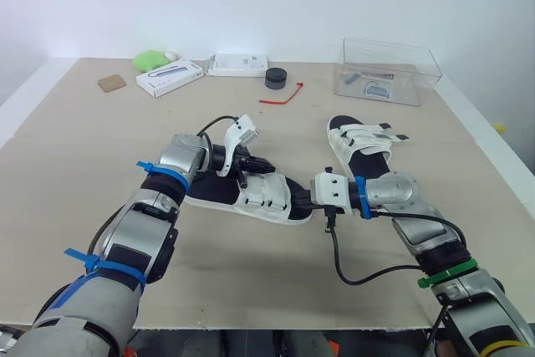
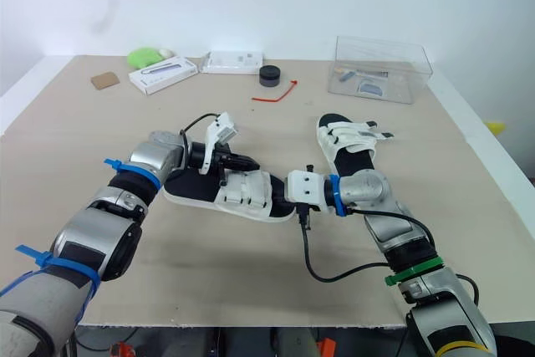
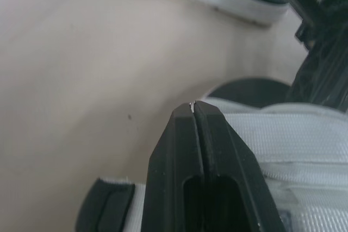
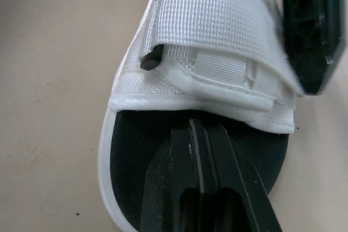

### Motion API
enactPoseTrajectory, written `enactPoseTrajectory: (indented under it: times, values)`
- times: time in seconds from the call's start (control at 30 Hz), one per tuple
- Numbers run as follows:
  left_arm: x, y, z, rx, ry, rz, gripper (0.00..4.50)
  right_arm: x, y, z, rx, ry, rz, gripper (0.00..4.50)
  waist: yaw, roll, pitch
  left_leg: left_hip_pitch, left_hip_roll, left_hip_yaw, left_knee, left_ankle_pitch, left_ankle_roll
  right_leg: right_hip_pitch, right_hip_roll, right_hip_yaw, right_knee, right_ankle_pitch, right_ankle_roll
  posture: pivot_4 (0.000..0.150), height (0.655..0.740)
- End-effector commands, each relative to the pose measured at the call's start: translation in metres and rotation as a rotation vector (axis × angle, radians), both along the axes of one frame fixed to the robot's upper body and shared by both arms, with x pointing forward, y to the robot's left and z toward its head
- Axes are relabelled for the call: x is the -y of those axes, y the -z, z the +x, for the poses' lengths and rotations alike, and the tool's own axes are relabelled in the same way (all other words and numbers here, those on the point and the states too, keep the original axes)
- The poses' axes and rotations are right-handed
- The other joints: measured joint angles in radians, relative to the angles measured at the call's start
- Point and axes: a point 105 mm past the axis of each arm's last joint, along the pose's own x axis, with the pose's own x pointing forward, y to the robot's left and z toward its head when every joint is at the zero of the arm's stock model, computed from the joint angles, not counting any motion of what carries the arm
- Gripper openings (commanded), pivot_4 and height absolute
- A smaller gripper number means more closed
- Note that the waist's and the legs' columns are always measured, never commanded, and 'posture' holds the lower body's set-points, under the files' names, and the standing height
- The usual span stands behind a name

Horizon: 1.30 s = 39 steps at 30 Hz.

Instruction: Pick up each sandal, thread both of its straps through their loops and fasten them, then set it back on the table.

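Both sandals lay on the table (image 1: 75, 165). The near sandal (image 1: 266, 196) sat sole-down between the two arms, and the far sandal (image 1: 361, 145) lay beyond the right forearm, apart from the first.

Left claw (image 3: 194, 106): fully closed. Its two black fingers (image 3: 174, 161) were pressed flat together with nothing between them. In the left wrist view the tip stood over the near sandal's white webbing strap (image 3: 304, 134). We could not tell whether it touched the webbing.

Right claw (image 4: 191, 129): also fully closed, its fingers (image 4: 174, 183) together and gripping nothing. In the right wrist view the tip pointed into the sandal's open end, over the black footbed (image 4: 136, 150), just short of the first white strap (image 4: 217, 20). We could not confirm contact with the footbed. On that sandal, this strap lay flat across the upper, with a small black loop (image 4: 151, 59) at its edge.

At the far side of the table we noted a clear plastic box (image 1: 387, 70), a red tie (image 1: 281, 98), a black puck (image 1: 276, 79), two white boxes (image 1: 170, 78) and a green lump (image 1: 150, 59)
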Motion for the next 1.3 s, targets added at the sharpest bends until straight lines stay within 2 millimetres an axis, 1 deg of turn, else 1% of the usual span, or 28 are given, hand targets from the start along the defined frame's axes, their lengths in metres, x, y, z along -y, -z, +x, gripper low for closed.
enactPoseTrajectory:
  times: [0.03,0.13,0.2,0.27,0.3,0.37,0.4,0.43,0.47,0.5,0.53,0.57,0.6,0.67,0.7,0.73,0.77,0.8,0.87,0.9,1.03,1.2,1.27,1.3]
  values:
    - [-0.016,-0.011,0.018,0.087,-0.108,0.042,0.07,0.02,0.034,-0.004,-0.105,0.07,-0.12,0.0,0.0,0.0,0.0,0.0,0.0,0.0,0.0,0.0,0.0,0.0,0.0,0.0,0.0,0.0,0.0,0.15,0.74]
    - [-0.027,-0.045,0.031,0.166,-0.203,-0.068,0.07,0.022,0.032,-0.005,-0.1,0.079,-0.111,0.0,0.0,0.0,0.0,0.0,0.0,0.0,0.0,0.0,0.0,0.0,0.0,0.0,0.0,0.0,0.0,0.15,0.74]
    - [-0.039,-0.064,0.031,0.253,-0.199,-0.115,0.07,0.024,0.028,-0.004,-0.094,0.093,-0.093,0.0,0.0,0.0,0.0,-0.004,0.0,-0.002,0.001,0.0,0.0,-0.003,0.0,-0.001,0.0,0.001,-0.002,0.15,0.74]
    - [-0.048,-0.071,0.023,0.321,-0.165,-0.126,0.07,0.027,0.023,-0.003,-0.082,0.112,-0.071,0.0,0.001,0.0,0.0,-0.006,0.0,-0.003,0.001,0.0,0.0,-0.004,-0.001,-0.001,0.0,0.003,-0.004,0.15,0.74]
    - [-0.053,-0.07,0.017,0.35,-0.15,-0.119,0.3,0.028,0.018,-0.002,-0.074,0.128,-0.042,0.0,0.001,0.0,0.0,-0.006,0.0,-0.003,0.001,0.0,0.0,-0.004,-0.001,-0.001,0.0,0.002,-0.004,0.15,0.74]
    - [-0.07,-0.059,-0.003,0.411,-0.112,-0.082,0.89,0.029,-0.003,0.0,-0.079,0.18,0.092,0.0,0.001,0.002,-0.001,-0.007,0.0,-0.004,0.001,-0.001,-0.001,-0.004,-0.003,-0.001,0.0,0.002,-0.004,0.15,0.74]
    - [-0.074,-0.055,-0.012,0.427,-0.098,-0.066,1.24,0.029,-0.01,0.0,-0.084,0.193,0.134,0.0,0.0,0.003,-0.001,-0.006,-0.001,-0.004,0.001,-0.002,-0.001,-0.004,-0.004,-0.001,0.0,0.002,-0.004,0.15,0.74]
    - [-0.08,-0.05,-0.021,0.457,-0.085,-0.044,1.79,0.032,-0.019,-0.002,-0.087,0.205,0.187,0.0,0.001,0.003,-0.001,-0.007,-0.001,-0.004,0.001,-0.003,-0.002,-0.004,-0.008,-0.001,0.0,0.002,-0.004,0.15,0.74]
    - [-0.084,-0.045,-0.029,0.486,-0.07,-0.028,2.3,0.034,-0.028,-0.007,-0.108,0.204,0.245,0.32,0.002,0.003,0.0,-0.007,-0.001,-0.004,0.001,-0.003,-0.002,-0.005,-0.01,-0.002,0.0,0.002,-0.005,0.15,0.74]
    - [-0.088,-0.042,-0.037,0.517,-0.058,-0.017,2.82,0.036,-0.037,-0.012,-0.124,0.196,0.301,0.72,0.002,0.003,0.0,-0.012,-0.001,-0.004,0.002,-0.003,-0.002,-0.01,-0.011,-0.004,0.001,0.002,-0.005,0.15,0.74]
    - [-0.09,-0.04,-0.041,0.537,-0.051,-0.011,2.96,0.038,-0.043,-0.016,-0.136,0.189,0.336,0.85,0.013,0.003,0.001,-0.012,-0.001,-0.004,0.002,-0.003,-0.002,-0.01,-0.011,-0.004,0.001,0.002,-0.005,0.15,0.74]
    - [-0.091,-0.035,-0.048,0.555,-0.032,0.002,3.49,0.04,-0.053,-0.022,-0.167,0.181,0.405,1.44,0.016,0.004,0.001,-0.025,-0.001,-0.006,0.007,-0.003,-0.002,-0.02,-0.011,-0.007,0.003,0.003,-0.006,0.15,0.74]
    - [-0.093,-0.03,-0.052,0.576,-0.015,0.025,3.6,0.041,-0.061,-0.026,-0.188,0.181,0.464,1.59,0.022,0.004,0.001,-0.028,-0.001,-0.008,0.01,-0.003,-0.002,-0.021,-0.011,-0.009,0.003,0.003,-0.007,0.15,0.74]
    - [-0.094,-0.022,-0.057,0.623,0.022,0.068,4.46,0.045,-0.075,-0.032,-0.244,0.187,0.579,2.44,0.027,0.005,0.002,-0.028,0.0,-0.008,0.01,-0.003,-0.002,-0.021,-0.012,-0.011,0.003,0.003,-0.007,0.15,0.74]
    - [-0.092,-0.02,-0.057,0.638,0.033,0.076,4.5,0.046,-0.078,-0.034,-0.264,0.188,0.609,3.03,0.027,0.005,0.002,-0.028,0.0,-0.009,0.011,-0.003,-0.002,-0.021,-0.012,-0.012,0.003,0.004,-0.008,0.15,0.74]
    - [-0.088,-0.02,-0.057,0.65,0.045,0.074,4.5,0.048,-0.082,-0.038,-0.281,0.181,0.627,3.23,0.028,0.005,0.002,-0.027,0.0,-0.009,0.011,-0.003,-0.002,-0.019,-0.013,-0.014,0.003,0.004,-0.009,0.15,0.74]
    - [-0.083,-0.02,-0.056,0.664,0.054,0.069,4.5,0.049,-0.085,-0.041,-0.297,0.173,0.64,3.71,0.028,0.005,0.002,-0.026,0.0,-0.01,0.012,-0.003,-0.002,-0.017,-0.013,-0.015,0.003,0.005,-0.009,0.15,0.74]
    - [-0.078,-0.021,-0.055,0.675,0.061,0.063,4.5,0.049,-0.086,-0.043,-0.309,0.169,0.648,4.34,0.028,0.005,0.002,-0.025,0.0,-0.01,0.013,-0.003,-0.001,-0.016,-0.013,-0.016,0.002,0.006,-0.009,0.15,0.74]
    - [-0.063,-0.018,-0.052,0.694,0.084,0.053,4.5,0.051,-0.088,-0.047,-0.31,0.16,0.655,4.34,0.029,0.005,0.002,-0.026,0.0,-0.009,0.014,-0.002,0.0,-0.016,-0.012,-0.017,0.003,0.006,-0.008,0.15,0.74]
    - [-0.057,-0.017,-0.05,0.699,0.096,0.052,4.5,0.051,-0.088,-0.048,-0.303,0.156,0.65,4.34,0.029,0.005,0.002,-0.026,-0.001,-0.01,0.015,-0.001,0.001,-0.015,-0.007,-0.018,0.003,0.007,-0.007,0.15,0.74]
    - [-0.033,-0.016,-0.04,0.707,0.123,0.021,4.5,0.052,-0.086,-0.051,-0.29,0.139,0.633,4.34,0.028,0.005,0.002,-0.027,0.0,-0.009,0.017,-0.001,0.002,-0.015,-0.003,-0.013,0.002,0.009,-0.004,0.15,0.74]
    - [-0.012,-0.008,-0.032,0.663,0.164,0.004,4.5,0.052,-0.075,-0.059,-0.241,0.109,0.569,4.34,0.026,0.005,0.002,-0.027,0.001,-0.008,0.017,-0.002,0.002,-0.016,0.0,-0.009,0.002,0.009,-0.004,0.15,0.74]
    - [-0.008,-0.005,-0.031,0.64,0.179,0.002,4.5,0.051,-0.073,-0.06,-0.235,0.107,0.562,4.34,0.027,0.005,0.002,-0.027,0.001,-0.007,0.017,-0.002,0.002,-0.016,0.0,-0.009,0.002,0.009,-0.003,0.15,0.74]
    - [-0.007,-0.004,-0.029,0.633,0.174,0.001,4.26,0.05,-0.072,-0.059,-0.231,0.11,0.562,4.44,0.027,0.005,0.002,-0.027,0.001,-0.007,0.018,-0.002,0.002,-0.016,0.0,-0.008,0.002,0.009,-0.003,0.15,0.74]
